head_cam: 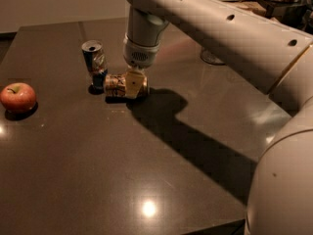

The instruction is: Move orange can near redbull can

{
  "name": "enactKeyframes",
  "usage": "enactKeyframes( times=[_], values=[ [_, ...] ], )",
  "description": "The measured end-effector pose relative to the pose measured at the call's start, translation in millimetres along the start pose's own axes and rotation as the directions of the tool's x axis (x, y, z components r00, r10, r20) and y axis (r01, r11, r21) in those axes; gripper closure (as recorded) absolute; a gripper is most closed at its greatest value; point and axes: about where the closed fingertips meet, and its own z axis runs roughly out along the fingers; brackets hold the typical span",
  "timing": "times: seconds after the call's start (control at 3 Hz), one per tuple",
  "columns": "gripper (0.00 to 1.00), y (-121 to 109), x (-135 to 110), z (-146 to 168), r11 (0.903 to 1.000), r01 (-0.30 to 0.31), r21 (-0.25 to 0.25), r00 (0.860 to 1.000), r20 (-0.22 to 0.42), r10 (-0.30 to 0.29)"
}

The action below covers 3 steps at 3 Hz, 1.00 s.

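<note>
The orange can (116, 85), golden-orange with dark swirls, lies on its side on the dark table (98, 170). The slim silver-blue redbull can (94, 63) stands upright just left of it, close to touching. My gripper (133, 85) comes down from above and is opening around the orange can, with a tan finger (132, 83) across its right half. The far finger is hidden behind the can.
A red apple (17, 97) sits at the table's left edge. A glass base (211, 57) stands at the back right, behind my arm. My white arm (220, 28) crosses the upper right and casts a shadow on the table.
</note>
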Motion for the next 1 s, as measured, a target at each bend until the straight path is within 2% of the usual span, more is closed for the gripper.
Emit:
enactKeyframes(
  times=[0.33,0.67,1.0],
  values=[
    [0.12,0.0,-0.5,1.6,1.0000,0.001,-0.001,1.000,0.000,-0.001],
    [0.00,0.0,-1.0,3.1,1.0000,0.002,-0.002,1.000,0.000,-0.002],
    [0.00,0.0,-1.0,3.2,1.0000,0.002,-0.002,1.000,0.000,-0.002]
  ],
)
